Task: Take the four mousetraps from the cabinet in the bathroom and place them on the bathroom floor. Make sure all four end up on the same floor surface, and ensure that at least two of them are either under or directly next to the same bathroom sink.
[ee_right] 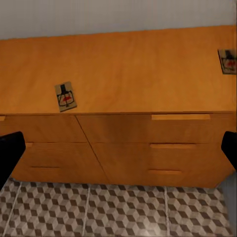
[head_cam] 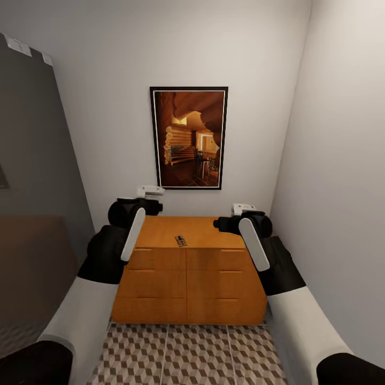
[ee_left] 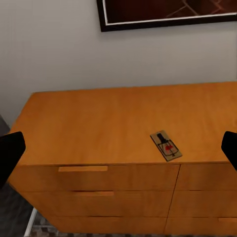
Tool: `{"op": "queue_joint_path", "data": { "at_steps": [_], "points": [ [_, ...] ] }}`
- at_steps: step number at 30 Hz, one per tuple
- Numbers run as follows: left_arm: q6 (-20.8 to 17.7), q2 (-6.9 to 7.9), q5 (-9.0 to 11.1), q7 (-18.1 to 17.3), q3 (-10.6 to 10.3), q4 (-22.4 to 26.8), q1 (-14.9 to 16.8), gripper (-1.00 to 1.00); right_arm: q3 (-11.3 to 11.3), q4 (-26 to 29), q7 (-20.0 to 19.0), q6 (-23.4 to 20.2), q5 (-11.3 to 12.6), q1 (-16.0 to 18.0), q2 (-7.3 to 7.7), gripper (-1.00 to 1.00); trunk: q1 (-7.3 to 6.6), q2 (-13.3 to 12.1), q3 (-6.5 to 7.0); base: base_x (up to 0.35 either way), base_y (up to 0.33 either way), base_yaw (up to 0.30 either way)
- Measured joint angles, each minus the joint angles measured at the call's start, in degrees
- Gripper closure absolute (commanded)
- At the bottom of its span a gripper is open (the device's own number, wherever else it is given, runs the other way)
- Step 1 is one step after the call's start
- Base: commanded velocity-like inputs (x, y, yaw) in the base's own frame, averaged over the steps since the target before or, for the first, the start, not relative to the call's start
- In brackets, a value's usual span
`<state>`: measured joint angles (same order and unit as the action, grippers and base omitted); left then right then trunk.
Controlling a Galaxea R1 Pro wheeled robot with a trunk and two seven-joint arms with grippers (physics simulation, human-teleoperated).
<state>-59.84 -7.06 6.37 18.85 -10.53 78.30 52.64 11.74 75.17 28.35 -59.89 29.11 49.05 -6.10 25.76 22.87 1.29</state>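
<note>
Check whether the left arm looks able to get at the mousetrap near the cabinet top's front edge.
Probably yes. The mousetrap lies flat on the cabinet top near its front edge, with nothing beside or over it. The left gripper is open, facing it from the front.

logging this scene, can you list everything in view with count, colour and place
mousetraps: two seen, tan with a red spot; one near the cabinet top's front edge, another farther along the top in the right wrist view
cabinet: one, orange-brown, against the back wall
framed picture: one, black frame, on the wall above the cabinet
bathroom floor: brown and cream cube tiles, before the cabinet
left gripper: black fingers wide apart, empty
right gripper: black fingers wide apart, empty
</note>
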Motion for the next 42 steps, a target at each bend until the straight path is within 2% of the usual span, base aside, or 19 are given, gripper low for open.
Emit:
{"op": "queue_joint_path", "data": {
  "at_steps": [5,6,9,10,14,18,22,23,25,26,29,30,33,34,36,37,39,40,42],
  "points": [
    [0.0,-0.19,0.4,0.7,0.1,-9.2,6.8,-1.00,-0.2,-4.2,1.1,0.0,0.0,3.5,0.28,-1.00,0.00,0.0,0.01,0.000,0.000,0.000],
    [0.0,-0.19,0.4,0.7,0.1,-9.3,6.9,-1.00,-0.2,-4.2,1.1,0.0,0.0,3.5,0.28,-1.00,0.00,0.0,0.00,0.000,0.000,0.000],
    [0.0,-0.26,1.6,0.9,0.6,-16.4,11.3,-1.00,-0.3,-7.6,1.5,0.0,0.0,6.4,0.43,-1.00,0.00,0.0,0.01,0.000,0.000,0.000],
    [0.0,-0.26,1.6,0.9,0.6,-16.5,11.3,-1.00,-0.3,-7.6,1.5,0.0,0.1,6.4,0.43,-1.00,0.00,0.0,0.00,0.000,0.000,0.000],
    [0.0,-0.28,4.5,2.1,2.4,-26.0,16.3,-1.00,-1.0,-13.7,1.8,0.0,0.0,11.1,0.50,-1.00,0.00,0.0,0.01,0.000,0.000,0.000],
    [0.0,-0.30,6.4,3.7,3.6,-30.5,18.5,-1.00,-2.0,-18.1,1.9,0.0,0.1,14.2,0.55,-1.00,0.00,0.0,0.00,0.000,0.000,0.000],
    [0.0,-0.37,11.8,8.6,5.1,-36.2,21.7,-1.00,-4.0,-28.9,1.9,0.0,0.0,20.8,0.55,-1.00,0.00,0.0,0.01,0.000,0.000,0.000],
    [0.0,-0.38,11.8,8.7,5.1,-36.2,21.7,-1.00,-4.1,-29.0,1.9,0.0,0.1,20.9,0.54,-1.00,0.00,0.0,0.00,0.000,0.000,0.000],
    [-0.1,-0.40,15.9,11.9,5.5,-37.8,22.9,-1.00,-4.6,-35.3,2.0,0.0,0.0,24.6,0.57,-1.00,0.00,0.0,0.01,0.000,0.000,0.000],
    [-0.1,-0.40,16.0,12.0,5.5,-37.9,23.0,-1.00,-4.6,-35.4,2.0,0.0,0.1,24.7,0.57,-1.00,0.00,0.0,0.00,0.000,0.000,0.000],
    [-0.1,-0.45,23.7,18.2,5.9,-39.7,24.4,-1.00,-5.2,-45.2,2.1,0.0,0.0,30.8,0.65,-1.00,0.00,0.0,0.01,0.000,0.000,0.000],
    [-0.1,-0.45,23.8,18.3,5.9,-39.8,24.4,-1.00,-5.2,-45.3,2.1,0.0,0.1,30.9,0.65,-1.00,0.00,0.0,0.00,0.000,0.000,0.000],
    [-0.1,-0.49,32.4,25.7,6.1,-41.0,25.2,-1.00,-5.4,-53.6,2.3,0.1,-0.1,36.3,1.24,-1.00,0.00,0.0,0.01,0.000,0.000,0.000],
    [-0.1,-0.49,32.5,25.8,6.1,-41.0,25.2,-1.00,-5.4,-53.7,2.3,0.1,0.0,36.4,1.25,-1.00,0.00,0.0,0.00,0.000,0.000,0.000],
    [-0.1,-0.50,37.9,30.5,6.1,-41.4,25.5,-1.00,-5.4,-57.3,2.4,0.1,-0.1,38.9,1.76,-1.00,0.00,0.0,0.00,0.000,0.000,0.000],
    [-0.1,-0.50,38.0,30.6,6.1,-41.4,25.5,-1.00,-5.4,-57.4,2.4,0.1,0.0,38.9,1.76,-1.00,0.00,0.0,0.00,0.000,0.000,0.000],
    [-0.1,-0.48,42.9,34.8,6.2,-41.6,25.7,-1.00,-5.4,-59.9,2.4,0.1,-0.1,40.5,2.11,-1.00,0.00,0.0,0.00,0.000,0.000,0.000],
    [-0.1,-0.48,43.0,34.9,6.1,-41.6,25.7,-1.00,-5.4,-59.9,2.4,0.1,-0.1,40.6,2.11,-1.00,0.00,0.0,0.00,0.000,0.000,0.000],
    [-0.1,-0.44,47.0,38.5,6.2,-41.7,25.8,-1.00,-5.3,-61.6,2.5,0.1,-0.1,41.6,2.37,-1.00,0.00,0.0,0.00,0.000,0.000,0.000]
  ]
}}
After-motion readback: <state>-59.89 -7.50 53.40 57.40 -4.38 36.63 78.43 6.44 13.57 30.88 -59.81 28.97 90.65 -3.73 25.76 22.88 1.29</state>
